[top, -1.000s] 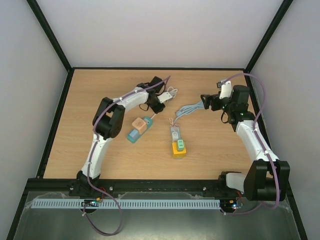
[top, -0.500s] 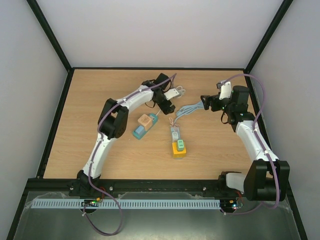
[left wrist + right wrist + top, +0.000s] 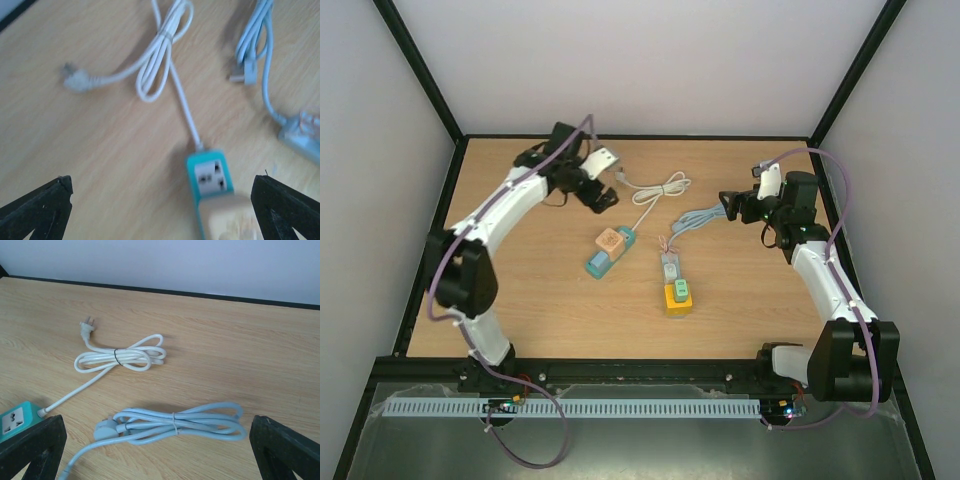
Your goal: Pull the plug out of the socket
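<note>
A teal socket strip [image 3: 594,264] lies mid-table with a peach cube adapter [image 3: 610,242] seated on it. Its white cord [image 3: 663,187] is bundled behind it, and the cord's white plug [image 3: 75,80] lies loose on the wood. My left gripper [image 3: 598,197] hovers at the back left, open and empty. In the left wrist view the socket [image 3: 210,175] and adapter [image 3: 230,215] sit low between the fingers [image 3: 35,210]. My right gripper [image 3: 730,205] is open over the pale blue cable bundle [image 3: 180,422], with the white plug [image 3: 86,327] farther off.
A grey power strip [image 3: 670,268] with a yellow and green block [image 3: 678,294] on its near end lies right of the teal socket. Its blue cable ends in a loose blue plug [image 3: 105,429]. Black frame rails border the table.
My left gripper has opened and let go of the white cord. The left arm swung left toward the back corner, and the cord now lies on the table. The right arm stayed put.
</note>
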Controlling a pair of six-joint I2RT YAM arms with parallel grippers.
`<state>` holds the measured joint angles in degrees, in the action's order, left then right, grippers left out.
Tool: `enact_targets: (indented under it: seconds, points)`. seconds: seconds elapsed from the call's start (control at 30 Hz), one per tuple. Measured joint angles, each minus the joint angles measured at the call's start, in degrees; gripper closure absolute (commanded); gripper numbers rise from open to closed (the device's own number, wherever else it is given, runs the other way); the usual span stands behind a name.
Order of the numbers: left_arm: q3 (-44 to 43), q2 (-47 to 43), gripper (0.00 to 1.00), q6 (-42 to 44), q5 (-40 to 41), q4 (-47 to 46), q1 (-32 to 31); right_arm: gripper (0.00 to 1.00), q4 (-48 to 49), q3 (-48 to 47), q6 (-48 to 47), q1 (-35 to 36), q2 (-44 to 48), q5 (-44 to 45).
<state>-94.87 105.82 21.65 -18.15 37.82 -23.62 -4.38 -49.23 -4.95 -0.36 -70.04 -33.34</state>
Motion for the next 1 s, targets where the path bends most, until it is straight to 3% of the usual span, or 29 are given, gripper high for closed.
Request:
enact_targets:
  seconds: [0.2,0.43,0.6,0.87,1.0]
  points:
    - [19.74,-13.7,0.0,2.71,0.17,-0.39,5.2,0.01,0.02,0.0,-0.02,0.0,-0.02,-0.96]
    - [38.58,-24.65,0.0,6.01,0.15,-0.83,6.23,0.01,0.02,0.0,-0.02,0.0,-0.02,-2.01]
    - [45.94,-29.09,0.0,6.01,0.81,-4.09,5.49,0.01,0.0,0.0,-0.02,0.0,-0.02,-2.29]
    - [53.9,-29.2,0.0,2.97,6.8,-13.6,-2.56,0.01,0.0,0.0,-0.11,0.0,-0.02,-2.25]
    - [55.52,-29.14,0.0,1.2,8.76,-18.16,-3.34,0.01,0.02,0.0,-0.22,0.0,-0.02,-2.23]
